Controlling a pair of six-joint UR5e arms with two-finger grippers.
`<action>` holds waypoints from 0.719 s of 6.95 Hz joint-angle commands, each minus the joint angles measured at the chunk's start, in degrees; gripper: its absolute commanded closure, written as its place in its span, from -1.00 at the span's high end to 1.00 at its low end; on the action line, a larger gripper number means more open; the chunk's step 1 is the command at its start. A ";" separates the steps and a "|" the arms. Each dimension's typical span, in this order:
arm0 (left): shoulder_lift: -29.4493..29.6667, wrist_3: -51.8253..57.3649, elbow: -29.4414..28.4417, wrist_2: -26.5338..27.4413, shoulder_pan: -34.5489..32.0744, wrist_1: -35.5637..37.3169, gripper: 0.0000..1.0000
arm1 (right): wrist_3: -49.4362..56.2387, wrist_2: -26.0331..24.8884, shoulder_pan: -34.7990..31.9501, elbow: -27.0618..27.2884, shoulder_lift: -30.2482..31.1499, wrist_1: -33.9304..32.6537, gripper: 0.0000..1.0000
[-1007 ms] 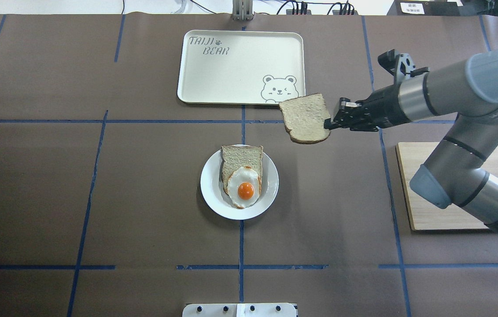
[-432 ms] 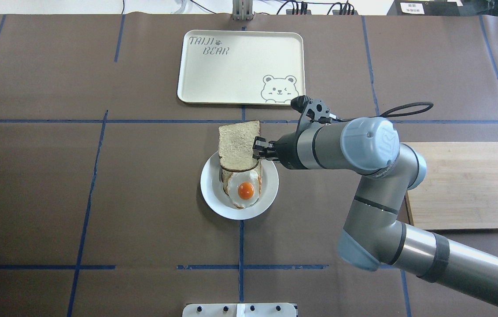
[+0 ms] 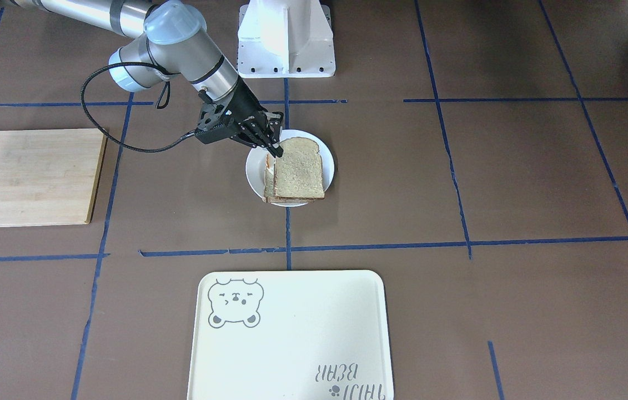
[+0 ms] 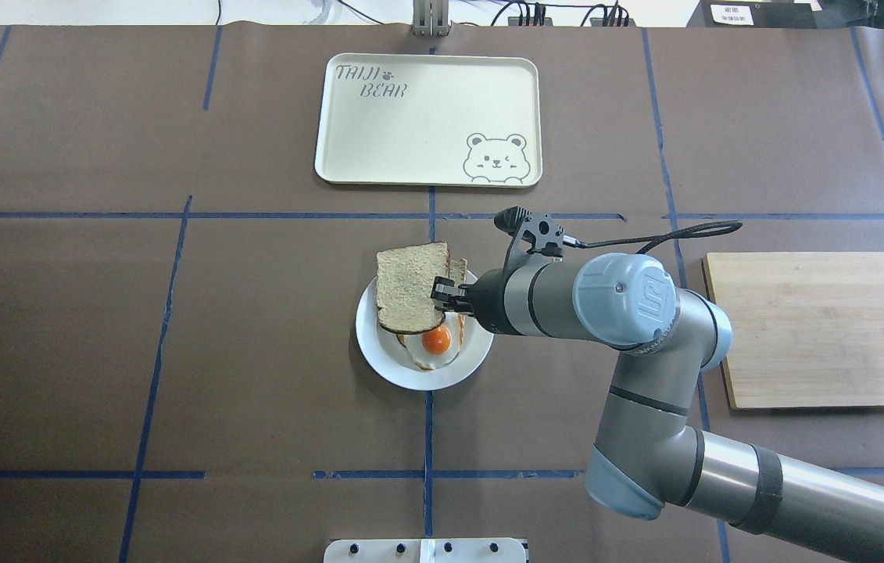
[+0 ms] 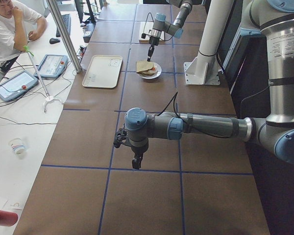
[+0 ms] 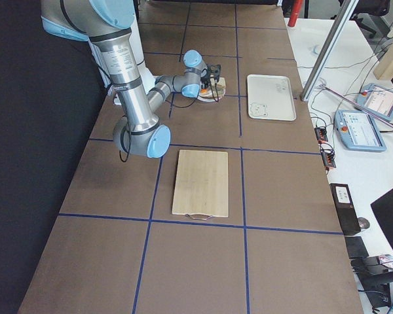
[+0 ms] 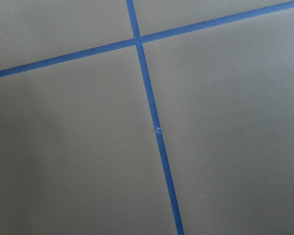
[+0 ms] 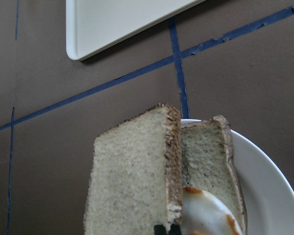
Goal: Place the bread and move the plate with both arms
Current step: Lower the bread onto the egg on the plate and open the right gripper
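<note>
Since the frame a moment ago, we see the bread [image 4: 409, 286] carried a little toward 7 o'clock in the overhead view. It now covers more of the plate [image 4: 379, 361] and hides most of the egg-bearing slice [image 4: 458, 271]. The fried egg [image 4: 436, 341] shows only past the bread's 6 o'clock edge. The right gripper [image 4: 445, 295] is clamped on the bread's 3 o'clock edge, pinching the crust. From the right wrist camera the bread looks raised above the lower slice, though we cannot quite tell whether it touches the egg. The cream tray [image 4: 426, 117] lies at 12 o'clock of the plate, well apart, and the wooden board [image 4: 817, 328] lies at 3 o'clock. The left gripper [image 5: 135, 161] hangs over the taped brown table [image 7: 225, 147], far from the plate, and we cannot tell how far it is open.
</note>
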State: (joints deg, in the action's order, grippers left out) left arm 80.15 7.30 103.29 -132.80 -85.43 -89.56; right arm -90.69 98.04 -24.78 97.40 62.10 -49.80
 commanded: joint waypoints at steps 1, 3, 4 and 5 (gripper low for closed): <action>0.01 0.00 -0.02 -0.09 0.00 0.00 1.00 | 0.07 -0.39 0.08 0.24 1.71 0.05 -1.00; 0.01 0.00 0.07 -0.09 0.00 0.00 1.00 | -0.02 -3.28 1.83 0.24 2.50 0.05 -0.81; 0.01 0.00 0.07 -0.09 0.00 0.00 1.00 | 0.07 -3.81 2.45 0.24 2.50 -0.04 -0.15; 0.01 0.00 0.07 0.00 0.00 0.00 1.00 | 0.07 -4.34 2.63 0.51 2.50 -1.25 0.99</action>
State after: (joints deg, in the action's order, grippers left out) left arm 80.16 7.29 103.35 -132.87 -85.43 -89.56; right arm -90.64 94.49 -22.64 97.72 64.55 -50.11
